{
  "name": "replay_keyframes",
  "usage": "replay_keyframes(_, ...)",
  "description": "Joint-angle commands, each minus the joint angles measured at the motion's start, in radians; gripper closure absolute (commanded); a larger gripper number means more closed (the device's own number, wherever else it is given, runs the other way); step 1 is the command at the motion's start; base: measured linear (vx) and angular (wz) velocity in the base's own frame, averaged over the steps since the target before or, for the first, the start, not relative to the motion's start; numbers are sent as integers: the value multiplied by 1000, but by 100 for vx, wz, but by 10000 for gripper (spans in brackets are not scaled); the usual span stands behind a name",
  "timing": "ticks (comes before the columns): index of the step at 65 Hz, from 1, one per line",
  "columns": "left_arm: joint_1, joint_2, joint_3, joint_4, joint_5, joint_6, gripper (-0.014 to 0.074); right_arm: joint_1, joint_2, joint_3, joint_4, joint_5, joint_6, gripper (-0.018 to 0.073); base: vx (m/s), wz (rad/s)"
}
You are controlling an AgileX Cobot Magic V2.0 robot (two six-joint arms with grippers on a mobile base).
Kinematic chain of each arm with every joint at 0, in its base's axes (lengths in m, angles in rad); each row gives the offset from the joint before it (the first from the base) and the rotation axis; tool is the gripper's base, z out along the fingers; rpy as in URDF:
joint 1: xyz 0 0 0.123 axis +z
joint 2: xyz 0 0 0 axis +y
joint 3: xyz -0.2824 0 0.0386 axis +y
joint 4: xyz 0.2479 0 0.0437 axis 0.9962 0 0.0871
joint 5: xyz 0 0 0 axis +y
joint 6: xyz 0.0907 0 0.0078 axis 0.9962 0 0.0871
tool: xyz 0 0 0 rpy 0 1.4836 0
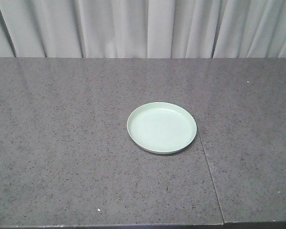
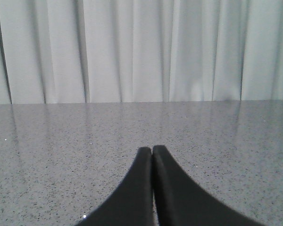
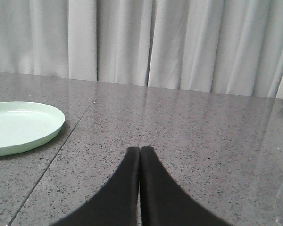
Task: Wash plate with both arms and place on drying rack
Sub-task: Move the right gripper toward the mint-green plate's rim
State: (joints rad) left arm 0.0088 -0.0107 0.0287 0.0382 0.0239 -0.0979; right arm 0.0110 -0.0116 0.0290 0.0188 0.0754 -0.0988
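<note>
Black fingertips fill the foreground of both wrist views. Left pincer (image 2: 152,149): clenched, tips pressed together, nothing held. Right pincer (image 3: 140,149): likewise clenched and empty. Plate (image 1: 162,127) lies flat on the grey speckled surface (image 1: 62,157), just right of centre, ahead and to the left of the right pincer. No drying rack shows in any view. Judgement: pickup not yet begun. Recommended: release the right pincer fully, approach low, and pinch the near rim squarely, since the glossy plate may slide.

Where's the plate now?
Front view: the plate lies on the grey countertop, slightly right of centre, just left of the seam; the right wrist view shows it at left.
</note>
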Motion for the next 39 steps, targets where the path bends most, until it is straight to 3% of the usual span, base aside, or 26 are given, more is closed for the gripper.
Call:
replay_keyframes(1,-5,-15,-28,-2,-71,-7,603,-3,-4,1,-8,-81,-6,568,0,0)
replay_keyframes(31,-5,-15,-28,-2,-71,-7,603,-3,-4,1,-5,-120,-6,567,0,0)
replay_keyframes(39,-5,-15,-28,-2,-71,-7,603,-3,-4,-23,9,-231,-2,564,0,0)
